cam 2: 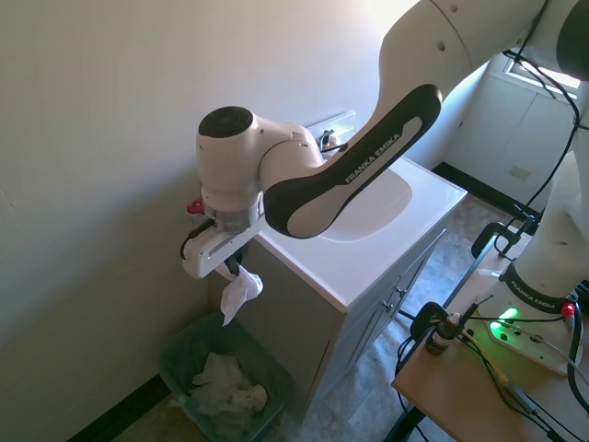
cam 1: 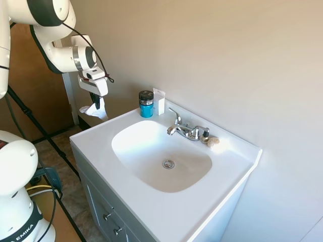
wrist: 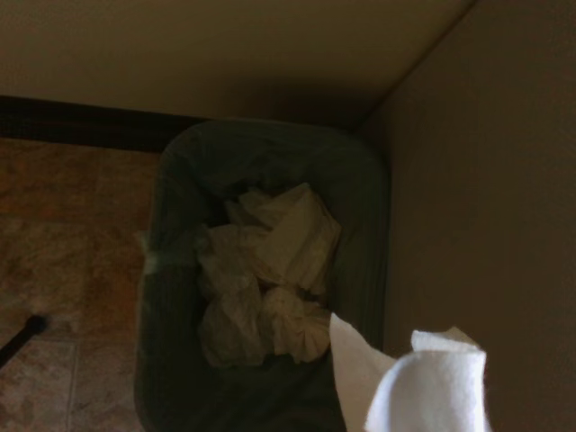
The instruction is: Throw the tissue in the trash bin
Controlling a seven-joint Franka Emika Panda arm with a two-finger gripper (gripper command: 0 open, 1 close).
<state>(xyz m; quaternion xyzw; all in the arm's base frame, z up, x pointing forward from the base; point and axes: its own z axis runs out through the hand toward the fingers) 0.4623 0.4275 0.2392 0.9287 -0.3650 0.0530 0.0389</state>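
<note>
The jaws of the gripper were seen clenched on the tissue, which hung down white and crumpled in the left half of the second exterior view, in the air beside the cabinet and above the trash bin at the lower left of that frame. The bin stood on the floor between the wall and the cabinet side, and crumpled white papers were already lying inside it. In the first exterior view the same tissue was shown at the upper left, dangling under the gripper, just off the left end of the counter and clear of it. In the wrist view the tissue rose from the lower right edge, with the dark bin and its papers filling the middle of the frame. On the counter, behind the basin, a teal jar with a black lid was standing near the top centre of the first exterior view, just beside an upright white card. A chrome faucet was set at the back of the basin, and a small beige lump lay just to its right.
</note>
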